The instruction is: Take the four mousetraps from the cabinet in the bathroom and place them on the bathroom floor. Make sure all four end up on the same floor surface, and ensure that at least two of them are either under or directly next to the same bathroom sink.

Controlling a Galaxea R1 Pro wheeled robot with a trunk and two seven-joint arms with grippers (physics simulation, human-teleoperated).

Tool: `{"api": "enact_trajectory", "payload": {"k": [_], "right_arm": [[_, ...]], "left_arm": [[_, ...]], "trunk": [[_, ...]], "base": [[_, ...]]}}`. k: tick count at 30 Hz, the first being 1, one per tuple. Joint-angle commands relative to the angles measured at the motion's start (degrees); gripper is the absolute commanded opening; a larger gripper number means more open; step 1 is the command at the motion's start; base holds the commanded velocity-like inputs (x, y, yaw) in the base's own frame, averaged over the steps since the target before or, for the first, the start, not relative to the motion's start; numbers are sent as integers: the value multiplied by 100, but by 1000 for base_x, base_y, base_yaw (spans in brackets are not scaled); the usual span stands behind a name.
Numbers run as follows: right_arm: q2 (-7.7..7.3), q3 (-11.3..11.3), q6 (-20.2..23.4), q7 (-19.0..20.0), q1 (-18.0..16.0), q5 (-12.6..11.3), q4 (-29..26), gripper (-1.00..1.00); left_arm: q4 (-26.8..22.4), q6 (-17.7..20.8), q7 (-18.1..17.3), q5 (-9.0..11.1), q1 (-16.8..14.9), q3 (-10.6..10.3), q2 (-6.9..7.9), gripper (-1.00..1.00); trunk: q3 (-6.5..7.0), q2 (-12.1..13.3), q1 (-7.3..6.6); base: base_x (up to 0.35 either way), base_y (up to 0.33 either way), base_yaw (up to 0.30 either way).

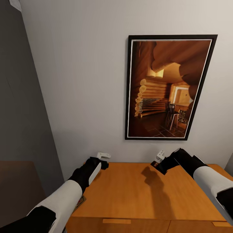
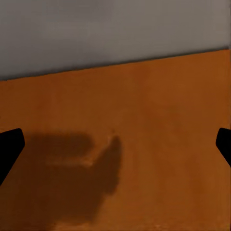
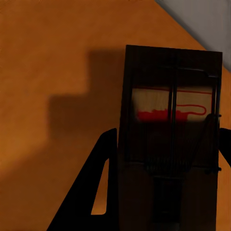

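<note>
The cabinet (image 1: 136,194) is below me, its flat orange-brown top against the grey wall. My right gripper (image 1: 158,160) hovers over the top's back edge and is shut on a mousetrap (image 3: 168,110), a dark board with wire and a red mark, held between the fingers (image 3: 103,192). Over the cabinet's back left corner, my left gripper (image 1: 103,157) is open, its fingertips (image 2: 9,147) wide apart above bare wood. A small tan piece with a red mark (image 1: 80,202), possibly another mousetrap, peeks out beside the cabinet's left edge under my left forearm.
A framed picture (image 1: 168,87) of a log interior hangs on the wall above the cabinet. Two bar handles (image 1: 116,221) show on the drawer fronts at the bottom. A dark grey wall (image 1: 19,113) stands to the left.
</note>
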Motion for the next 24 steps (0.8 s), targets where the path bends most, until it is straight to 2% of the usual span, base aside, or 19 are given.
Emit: {"api": "enact_trajectory", "payload": {"k": [1, 4, 7, 16, 24], "right_arm": [[-4, -3, 38, 49, 0, 26, -15, -100], [-4, -3, 35, 46, 0, 24, -12, -100], [-4, -3, 31, 38, 2, 19, -10, -100], [-4, -5, 25, 45, 1, 14, -7, -100], [-12, -19, 18, 66, 0, 31, -35, -100]], "left_arm": [[-21, 105, 49, 59, -3, -35, 0, 100], [-68, 363, 50, 61, -3, -120, 0, 100], [-82, 457, 50, 67, 1, -210, 12, 100], [-88, 441, 9, 98, 36, -317, 122, 100], [-92, 426, -8, 119, 41, -321, 112, 100]], "trunk": [[-3, -4, 2], [-3, -4, 2], [-3, -4, 2], [-3, -4, 2], [-3, -4, 2]], "base": [[0, 0, 0], [0, 0, 0], [0, 0, 0], [0, 0, 0], [0, 0, 0]]}}
